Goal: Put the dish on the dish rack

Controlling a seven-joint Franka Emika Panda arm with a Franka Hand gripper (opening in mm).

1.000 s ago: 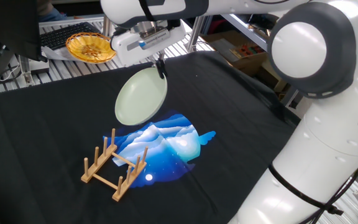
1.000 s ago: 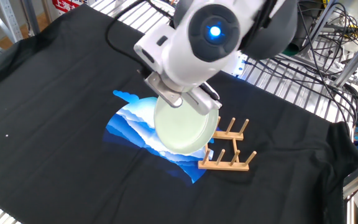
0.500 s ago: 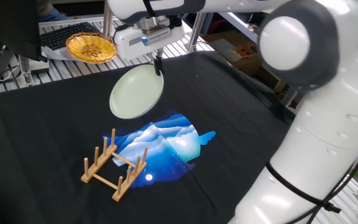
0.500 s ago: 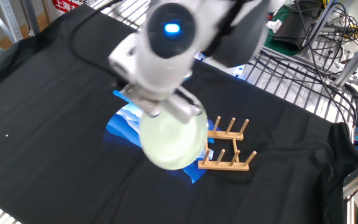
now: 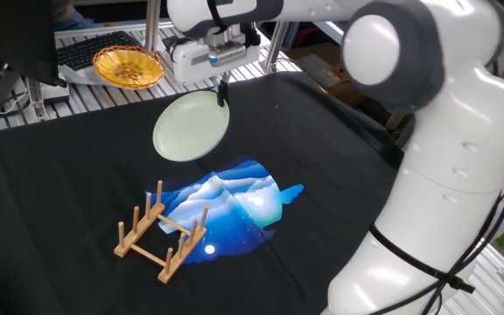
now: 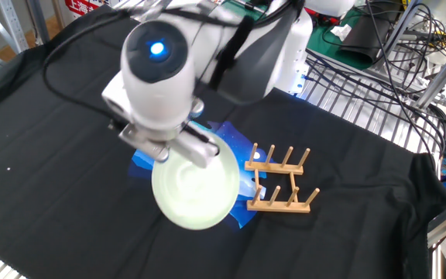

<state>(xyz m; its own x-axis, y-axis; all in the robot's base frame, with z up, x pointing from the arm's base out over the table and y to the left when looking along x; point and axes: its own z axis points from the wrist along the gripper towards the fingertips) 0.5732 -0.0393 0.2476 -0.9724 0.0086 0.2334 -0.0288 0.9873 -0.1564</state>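
Observation:
The dish [image 5: 191, 127] [image 6: 196, 188] is a round pale-green plate held tilted in the air above the black cloth. My gripper [image 5: 223, 93] is shut on its upper right rim. In the other fixed view the gripper's fingers are hidden behind the arm's wrist. The dish rack [image 5: 162, 233] [image 6: 280, 184], light wood with upright pegs, stands on the cloth. It sits in front of and below the dish in one view, and just to the right of the dish in the other.
A blue and white mountain print [image 5: 234, 201] lies on the black cloth [image 5: 59, 175] beside the rack. A yellow woven basket bowl [image 5: 128, 66] sits on the wire shelf at the back left. Metal grating and cables [image 6: 378, 70] border the cloth's far side.
The arm has carried the dish down and away from the rack, toward the back left in one view and toward the front left in the other. The rack has not moved.

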